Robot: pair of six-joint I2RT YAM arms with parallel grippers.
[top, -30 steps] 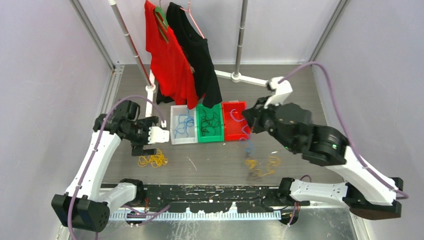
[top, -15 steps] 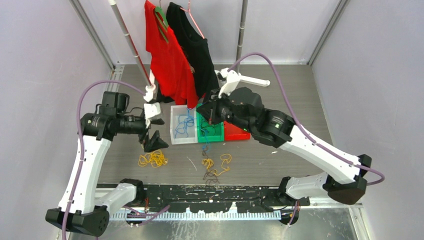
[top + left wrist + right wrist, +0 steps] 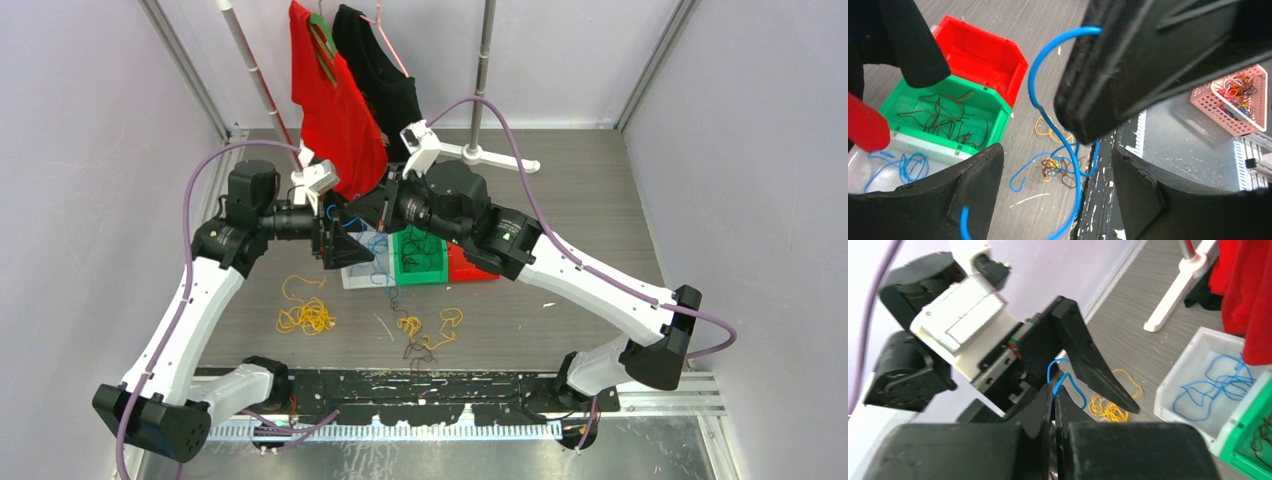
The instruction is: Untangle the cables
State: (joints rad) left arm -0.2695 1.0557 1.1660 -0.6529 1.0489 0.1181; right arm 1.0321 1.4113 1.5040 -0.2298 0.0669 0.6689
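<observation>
Two robot arms meet in mid-air above a row of small bins. The right fingers (image 3: 1043, 410) are pressed together, pinching a blue cable (image 3: 1035, 85) near one end. It is lifted so its length hangs clear of the rest. From the pinch it curves down to a tangled bunch (image 3: 425, 335) of yellow-orange and dark cables on the bench (image 3: 600, 200), where its lower end looks caught.

The left fingers (image 3: 973, 190) stand wide apart on either side of the cable and the right fingertip, not touching the cable. Prob. set there to take over the cable's free end from the right hand, so the arms can draw the blue one out.

A loose yellow bunch (image 3: 305, 318) lies apart, near the left arm. The bins seem sorted by colour:
- clear bin (image 3: 1179, 360) w/ blue cables
- green bin (image 3: 1000, 125) w/ dark ones
- red bin (image 3: 1010, 75), looks empty from here

So the blue cable likely goes to the clear bin.

The bench is grey wood-grain w/ a black rail along the near edge. Pale lilac walls close it in on 3 sides. At the back, a red shirt (image 3: 335, 110) and a black shirt (image 3: 390, 80) hang on a metal rack. The left wrist view shows a pink basket (image 3: 1208, 97) of more cables beyond the bench edge.
</observation>
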